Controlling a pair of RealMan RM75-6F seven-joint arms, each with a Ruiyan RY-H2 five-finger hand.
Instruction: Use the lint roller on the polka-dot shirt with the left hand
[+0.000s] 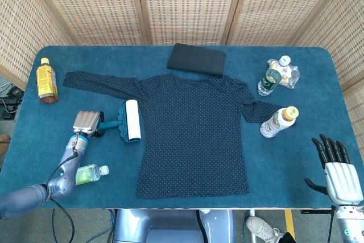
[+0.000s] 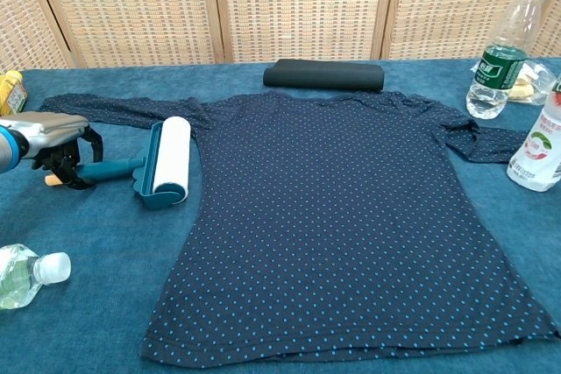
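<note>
While left robot hand (image 2: 54, 139) curls over teal plastic handle, grip unclear; white-drum lint roller (image 1: 126, 120) lies on blue table (image 1: 187, 203) beside dark polka-dot shirt (image 1: 190, 135). Light, rigid; grasp mid-handle. Shirt soft, may bunch.

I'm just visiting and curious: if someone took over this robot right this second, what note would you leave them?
Left hand: fingers curled over the lint roller handle; whether the grip is closed is unclear.
Right hand: open, idle at the table's near right edge.
The roller lies on the table, its head beside the polka-dot shirt, which lies flat.
Done: reach to the handle.
Left: secure the grip, lift, roll over the shirt.
</note>
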